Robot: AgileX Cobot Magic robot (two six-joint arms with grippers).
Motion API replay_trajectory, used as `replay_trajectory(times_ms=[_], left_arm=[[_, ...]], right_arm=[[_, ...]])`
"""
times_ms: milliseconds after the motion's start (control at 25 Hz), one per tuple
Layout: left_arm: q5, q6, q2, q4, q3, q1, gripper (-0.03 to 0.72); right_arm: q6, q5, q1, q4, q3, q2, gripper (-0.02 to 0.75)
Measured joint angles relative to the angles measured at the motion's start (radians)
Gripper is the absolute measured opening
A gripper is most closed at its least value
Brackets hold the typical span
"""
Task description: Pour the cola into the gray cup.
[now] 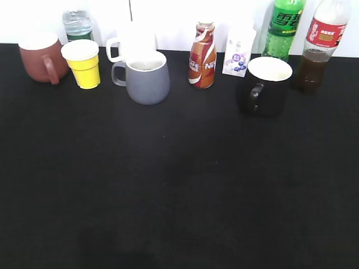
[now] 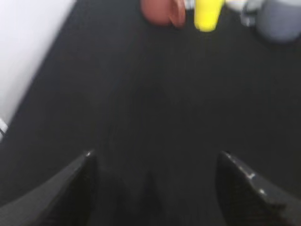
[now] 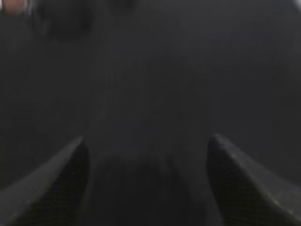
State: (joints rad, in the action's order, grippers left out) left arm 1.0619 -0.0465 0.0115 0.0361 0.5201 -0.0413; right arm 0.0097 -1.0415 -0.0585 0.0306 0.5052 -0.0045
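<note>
The cola bottle (image 1: 320,45), clear with dark liquid and a red label, stands at the far right back of the black table. The gray cup (image 1: 147,77), blue-gray with a loop handle on its left, stands left of centre; it also shows in the left wrist view (image 2: 281,20) at the top right. My left gripper (image 2: 155,157) is open and empty over bare table. My right gripper (image 3: 146,141) is open and empty over bare table. Neither gripper shows in the exterior view.
Along the back stand a brown mug (image 1: 40,57), a yellow cup (image 1: 84,64), a white mug (image 1: 132,42), a water bottle (image 1: 77,23), a Nescafe bottle (image 1: 203,55), a small carton (image 1: 238,53), a black mug (image 1: 266,85) and a green soda bottle (image 1: 283,28).
</note>
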Motion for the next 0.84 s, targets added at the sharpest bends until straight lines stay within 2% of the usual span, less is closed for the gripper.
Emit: replay_trajectory(times_ms=[840], left_arm=[[0.000, 0.000, -0.019, -0.001, -0.003, 0.000, 0.587]], right_arm=[[0.000, 0.000, -0.001, 0.000, 0.000, -0.004, 0.585]])
